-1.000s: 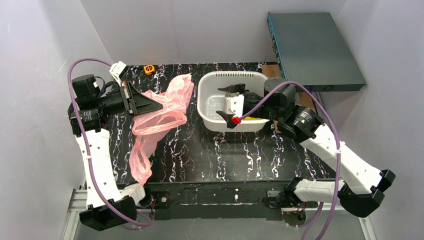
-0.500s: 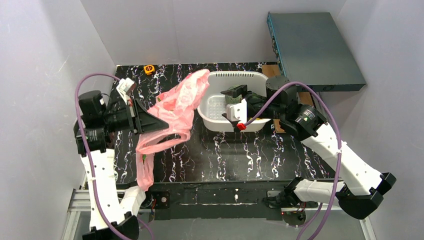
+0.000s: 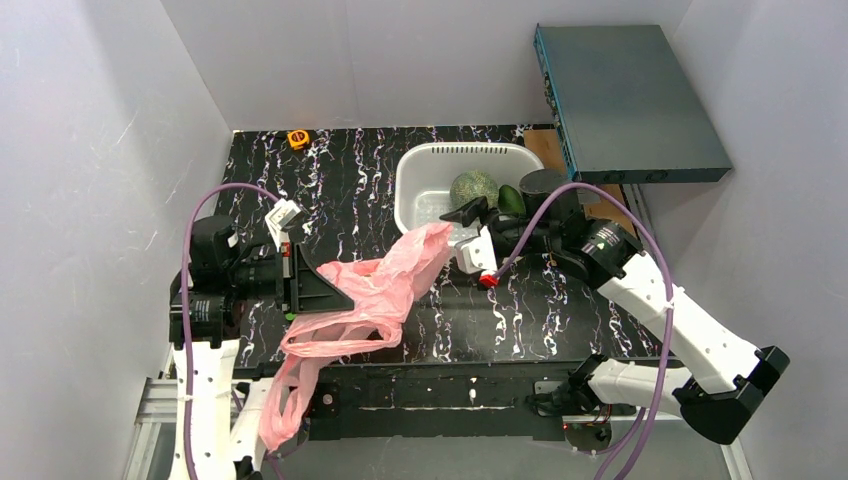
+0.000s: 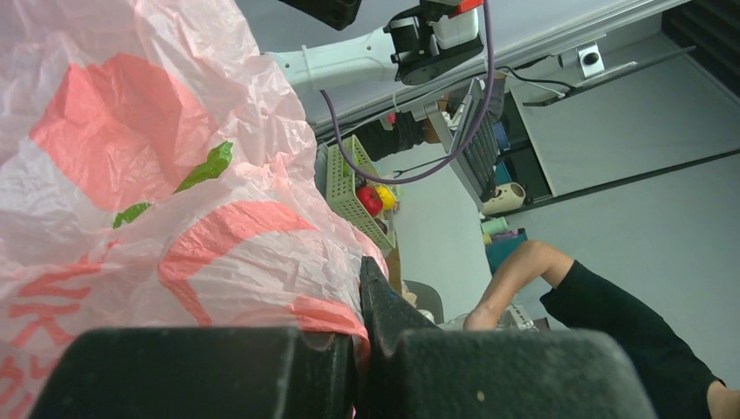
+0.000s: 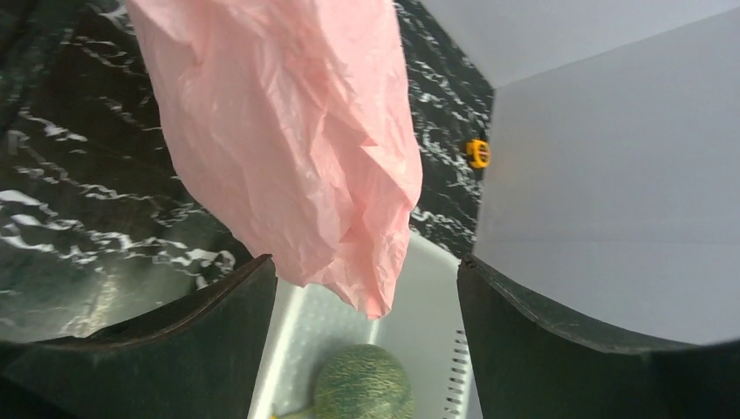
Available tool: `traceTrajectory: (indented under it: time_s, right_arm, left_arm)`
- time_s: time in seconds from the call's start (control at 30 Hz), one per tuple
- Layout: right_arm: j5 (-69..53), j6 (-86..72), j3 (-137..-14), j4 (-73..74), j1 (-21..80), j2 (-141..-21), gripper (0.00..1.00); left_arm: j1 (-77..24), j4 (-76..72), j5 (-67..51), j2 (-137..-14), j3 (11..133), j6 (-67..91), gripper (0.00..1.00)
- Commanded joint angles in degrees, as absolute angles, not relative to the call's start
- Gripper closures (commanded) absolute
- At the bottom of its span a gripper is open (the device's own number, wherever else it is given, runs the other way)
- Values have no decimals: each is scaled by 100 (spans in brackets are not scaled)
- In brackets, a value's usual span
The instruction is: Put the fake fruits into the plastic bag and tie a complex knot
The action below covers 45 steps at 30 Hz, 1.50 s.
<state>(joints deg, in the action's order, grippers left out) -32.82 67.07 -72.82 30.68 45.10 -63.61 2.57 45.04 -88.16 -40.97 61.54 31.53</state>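
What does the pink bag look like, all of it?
The plastic bag is thin, crinkly, see-through pink, with darker red print and a bit of green on it. The left fingers are shut on it and hold it up. Its handle loops dangle past the near edge of the table. Its other end pokes between the open right fingers, close to the white basket.

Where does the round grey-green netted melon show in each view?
Top external: round grey-green netted melon upper centre, inside the white perforated plastic basket.
Left wrist: not in it.
Right wrist: bottom centre, in the same basket.
Shared landmark: the thin pink plastic bag, seen in all three views.
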Motion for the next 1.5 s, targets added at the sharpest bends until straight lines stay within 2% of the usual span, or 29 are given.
traceTrajectory:
  time_s: [0.0,0.13,0.37,0.57,0.83,1.0,1.03,1.07,1.17,1.3,1.47]
  right_arm:
    - [-3972,7060,-7316,3746,4500,-6354,18]
    - [-4023,7277,-7039,3656,4500,-6334,18]
    - [-4090,7137,-7524,3894,4476,-6784,17]
    - [-4072,6684,-7558,3452,4424,-7014,16]
    - [-4322,7016,-7376,3700,4412,-7362,15]
    - [-4254,7738,-7456,4366,4392,-7736,16]
    - [-4178,7867,-7428,4392,4394,-7788,26]
    - [-4075,7957,-7401,4399,4393,-7840,40]
    - [-3511,7754,-7467,4465,4329,-8036,98]
    - [-3320,7646,-7491,5213,3766,-8012,99]
    - [-3318,7525,-6282,5246,3219,-6998,99]
  left_arm:
    - [138,4517,-9310,-4092,6137,3282,100]
    - [86,4507,-9350,-4120,6131,3278,100]
    - [-173,4508,-9422,-4145,6063,3276,100]
    - [-246,4504,-9491,-4140,6036,3305,100]
    - [-271,4453,-9637,-4241,6137,3322,100]
    - [-275,4405,-9647,-4273,6189,3386,100]
    - [-274,4379,-9648,-4275,6210,3403,100]
    - [-275,4346,-9642,-4284,6244,3429,100]
    - [-272,4240,-9624,-4330,6401,3533,100]
    - [-252,3772,-9624,-4443,6583,3913,100]
    - [-78,2897,-9533,-4683,6768,4516,100]
